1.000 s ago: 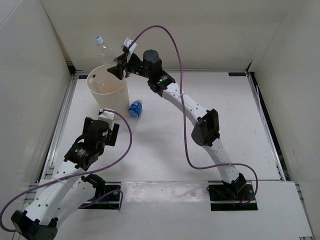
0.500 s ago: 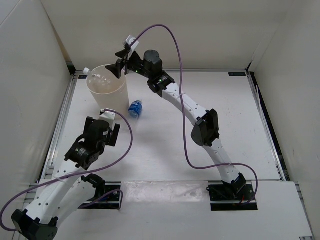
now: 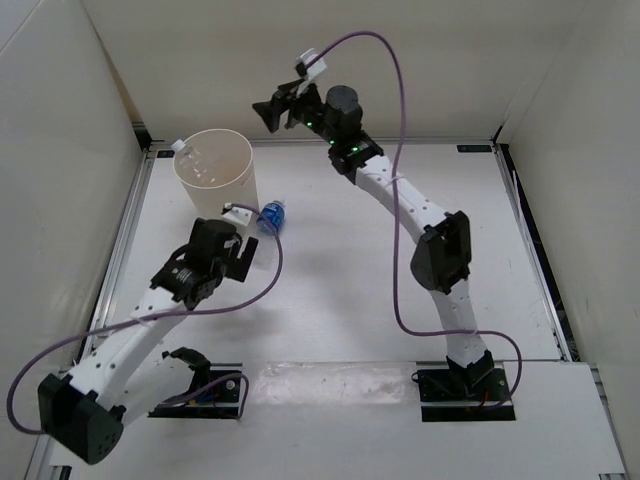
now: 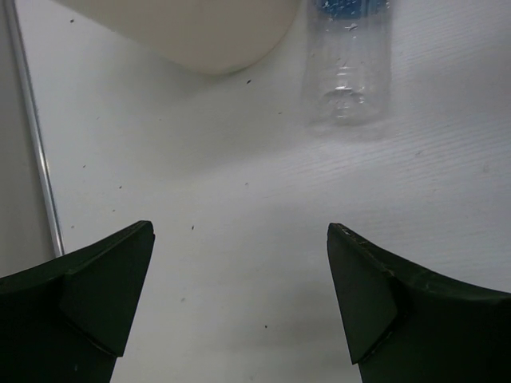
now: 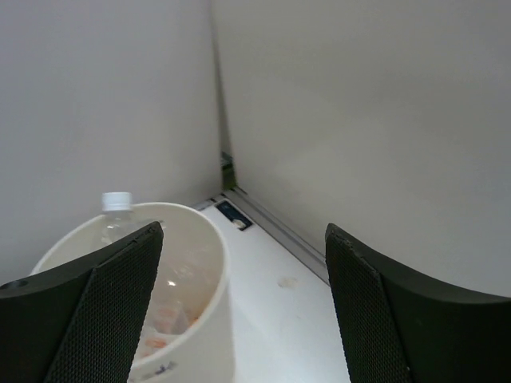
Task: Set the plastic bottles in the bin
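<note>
**One bottle on the surface, left jaws lined up short of it**

Starting from my end: the left jaws are spread wide with nothing between them, hovering low over the white surface (image 3: 350,280). In the left wrist view the blue-labelled bottle (image 4: 349,60) lies on its side ahead of the tips, clearly beyond them and not between them. It sits off to the right, roughly in line with the right-hand finger. From the top camera that bottle is just beside the foot of the bin (image 3: 225,200), on its right. I can't tell if the two actually touch.

The bin stands upright near the back left corner. A clear bottle with a white cap (image 5: 117,203) is leaning inside it against the far left of the rim, cap poking just above the edge.

Furthest out, the right jaws are also released and carrying nothing. They're held up high by the back wall, right of the bin. In the right wrist view the bin shows low and left, partly behind the left finger.
</note>
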You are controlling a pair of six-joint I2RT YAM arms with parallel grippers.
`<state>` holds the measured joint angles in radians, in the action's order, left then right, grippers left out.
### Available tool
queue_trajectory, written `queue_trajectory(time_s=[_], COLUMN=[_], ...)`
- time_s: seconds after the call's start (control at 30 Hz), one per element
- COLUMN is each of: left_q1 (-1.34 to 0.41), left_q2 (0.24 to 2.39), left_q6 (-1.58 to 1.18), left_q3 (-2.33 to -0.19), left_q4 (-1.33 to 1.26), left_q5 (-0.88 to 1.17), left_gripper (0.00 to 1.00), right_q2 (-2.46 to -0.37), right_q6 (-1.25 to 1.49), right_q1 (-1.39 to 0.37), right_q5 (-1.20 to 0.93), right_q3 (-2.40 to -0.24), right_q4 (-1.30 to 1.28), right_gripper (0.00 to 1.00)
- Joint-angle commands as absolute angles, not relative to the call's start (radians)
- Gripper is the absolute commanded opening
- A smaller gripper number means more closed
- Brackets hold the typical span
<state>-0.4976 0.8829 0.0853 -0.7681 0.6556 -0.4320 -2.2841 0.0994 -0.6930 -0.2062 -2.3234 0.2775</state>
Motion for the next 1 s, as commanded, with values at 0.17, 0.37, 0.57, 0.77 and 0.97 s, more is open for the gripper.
queue_trajectory(time_s=[0.17, 0.37, 0.57, 0.77, 0.97], left_q1=[-0.497, -0.492, -0.494, -0.494, -0.494], left_q2=[1.192, 1.328, 1.417, 1.511, 1.604], left_q6=[0.029, 0.026, 0.008, -0.086, -0.129], left_q3=[-0.937, -0.983, -0.996, -1.011, -1.035], left_q4=[0.555, 0.445, 0.339, 0.311, 0.284], left_q5=[-0.334, -0.344, -0.265, -0.259, -0.300], left_gripper=[1.00, 1.00, 1.00, 1.00, 1.00], right_q2=[-1.871, -1.723, -1.684, -1.701, -1.713], right_q6=[0.103, 0.069, 0.057, 0.057, 0.048], right_q1=[-0.563, -0.526, -0.505, -0.459, -0.403], right_q5=[-0.166, -0.152, -0.124, -0.173, -0.241], right_q3=[-1.886, -1.680, -1.669, -1.720, -1.778], right_q4=[0.350, 0.279, 0.210, 0.152, 0.058], right_gripper=[0.84, 0.84, 0.84, 0.84, 0.83])
